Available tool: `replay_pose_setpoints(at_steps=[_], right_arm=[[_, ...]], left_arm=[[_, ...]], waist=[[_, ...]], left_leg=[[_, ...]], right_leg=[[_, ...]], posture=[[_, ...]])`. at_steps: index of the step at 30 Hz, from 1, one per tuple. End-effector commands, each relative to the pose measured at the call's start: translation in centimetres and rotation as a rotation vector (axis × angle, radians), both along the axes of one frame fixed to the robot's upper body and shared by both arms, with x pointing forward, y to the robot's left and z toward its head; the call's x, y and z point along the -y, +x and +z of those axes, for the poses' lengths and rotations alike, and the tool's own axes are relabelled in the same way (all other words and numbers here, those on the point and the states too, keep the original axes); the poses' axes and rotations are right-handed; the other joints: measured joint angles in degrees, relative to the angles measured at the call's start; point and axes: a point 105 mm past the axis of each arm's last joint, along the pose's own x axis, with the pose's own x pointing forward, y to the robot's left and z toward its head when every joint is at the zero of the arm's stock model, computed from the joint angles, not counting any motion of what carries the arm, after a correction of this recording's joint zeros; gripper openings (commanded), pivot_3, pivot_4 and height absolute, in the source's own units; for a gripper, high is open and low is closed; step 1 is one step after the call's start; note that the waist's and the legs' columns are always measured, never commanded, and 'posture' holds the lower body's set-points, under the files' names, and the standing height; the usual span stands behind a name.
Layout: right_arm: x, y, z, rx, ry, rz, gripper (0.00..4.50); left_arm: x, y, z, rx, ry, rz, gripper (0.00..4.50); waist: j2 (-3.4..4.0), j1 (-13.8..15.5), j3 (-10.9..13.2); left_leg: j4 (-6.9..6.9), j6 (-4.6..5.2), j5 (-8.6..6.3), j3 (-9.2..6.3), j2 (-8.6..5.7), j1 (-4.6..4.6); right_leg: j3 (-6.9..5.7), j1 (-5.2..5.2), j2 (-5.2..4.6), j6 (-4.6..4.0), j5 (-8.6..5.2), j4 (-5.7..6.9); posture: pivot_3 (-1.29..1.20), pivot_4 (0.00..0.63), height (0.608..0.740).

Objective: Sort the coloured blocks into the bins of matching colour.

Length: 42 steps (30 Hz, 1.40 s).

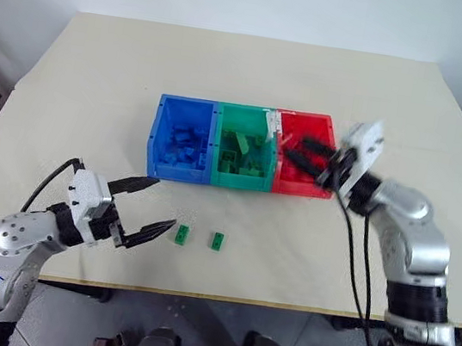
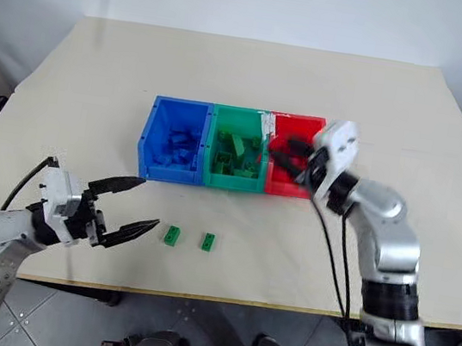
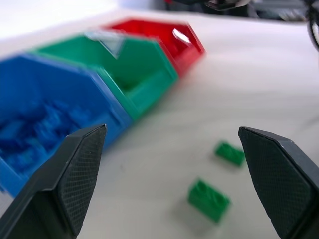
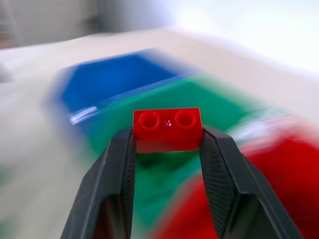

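Observation:
Three joined bins stand mid-table: blue bin, green bin and red bin, the blue and green ones holding several bricks of their own colour. My right gripper hangs over the red bin, shut on a small red brick pinched between its fingertips. Two small green bricks lie on the table in front of the bins. My left gripper stands open just left of them, jaws wide and empty, pointing toward the bricks.
The beige table has free room behind the bins and to both sides. Its front edge runs close below the green bricks. My right arm's black cable hangs over the table's right front.

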Motion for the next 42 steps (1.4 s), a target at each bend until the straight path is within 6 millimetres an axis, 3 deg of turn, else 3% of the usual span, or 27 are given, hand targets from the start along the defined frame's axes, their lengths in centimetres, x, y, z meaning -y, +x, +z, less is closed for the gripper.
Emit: replay_pose_setpoints(at_steps=[1,2,9,11,18,20,22,29,34,38,42], right_arm=[[1.2,2.0,-0.2,0.003,-0.022,-0.084,1.44],[1.0,2.3,-0.3,-0.013,-0.011,-0.075,1.44],[0.9,2.4,-0.9,-0.005,-0.069,-0.027,3.89],[1.3,1.7,-1.1,0.012,-0.087,-0.013,4.47],[1.5,-6.1,-1.5,0.080,-0.044,0.330,4.47],[2.1,-7.0,-3.2,-0.005,-0.091,0.336,4.47],[3.0,-9.2,-6.1,-0.098,-0.226,0.392,4.47],[3.8,-12.2,-7.8,-0.116,-0.331,0.446,4.47],[5.7,-13.7,-8.5,-0.159,-0.390,0.391,4.47],[7.6,-15.3,-8.8,-0.216,-0.414,0.342,4.47],[8.0,-16.5,-9.0,-0.241,-0.415,0.305,4.47]], left_arm=[[0.0,0.4,0.8,0.048,-0.006,0.045,4.50],[0.0,0.5,0.7,0.043,-0.008,0.046,4.50],[-0.6,0.9,0.6,0.033,0.013,0.053,4.50],[-1.7,1.1,0.6,0.050,0.068,0.067,4.50],[-6.0,0.8,0.9,0.020,0.160,0.096,4.50],[-7.2,0.7,0.8,0.002,0.209,0.081,4.50],[-7.9,0.2,0.3,-0.054,0.266,0.029,4.50],[-4.7,-1.4,-2.0,-0.154,0.377,-0.216,4.50],[1.2,-1.6,-2.6,-0.158,0.413,-0.403,4.50],[4.9,-0.4,-3.5,-0.174,0.490,-0.435,4.50],[7.1,1.3,-4.5,-0.224,0.583,-0.389,4.50]], waist=[[0.00,-0.1,0.0],[0.00,-0.1,0.0],[0.01,-0.4,0.0],[0.01,-0.4,0.0],[0.02,0.0,0.0],[0.02,0.0,0.0],[0.01,0.3,0.0],[0.05,0.2,0.0],[0.03,1.3,0.0],[0.02,1.9,0.0],[0.01,1.8,0.0]], left_leg=[[-0.01,0.00,0.00,0.02,0.00,-0.02],[-0.02,0.00,0.00,0.06,-0.01,-0.03],[-0.01,0.00,0.00,0.15,0.00,-0.20],[-0.01,0.00,0.00,0.15,0.00,-0.20],[-0.04,0.01,-0.01,0.20,0.00,-0.24],[-0.01,0.01,-0.01,0.28,0.00,-0.24],[0.01,0.01,-0.01,0.30,0.02,-0.22],[0.01,0.08,-0.07,0.57,0.06,-0.14],[0.06,0.09,-0.09,0.59,0.05,-0.12],[0.10,0.10,-0.09,0.62,0.04,-0.12],[0.12,0.11,-0.09,0.65,0.04,-0.07]], right_leg=[[0.01,-0.04,0.00,0.00,0.00,0.00],[0.01,-0.06,0.00,0.00,0.00,0.00],[0.04,-0.30,-0.01,0.00,0.00,0.06],[0.04,-0.30,-0.01,0.00,0.00,0.06],[0.03,-0.32,-0.01,0.00,0.00,-0.01],[0.04,-0.32,-0.01,0.00,0.00,-0.02],[0.04,-0.32,0.00,-0.01,-0.01,-0.01],[0.14,-0.37,-0.02,-0.02,-0.01,-0.01],[0.15,-0.34,-0.04,-0.03,0.00,-0.01],[0.18,-0.33,-0.03,-0.03,0.00,0.00],[0.20,-0.28,-0.02,-0.05,0.01,0.03]], posture=[[0.00,0.150,0.740],[0.00,0.150,0.740],[0.00,0.150,0.740],[0.00,0.150,0.740],[0.00,0.150,0.740],[0.00,0.150,0.740],[0.00,0.150,0.740],[0.00,0.150,0.740],[0.00,0.150,0.740],[0.00,0.150,0.740],[0.00,0.150,0.740]])
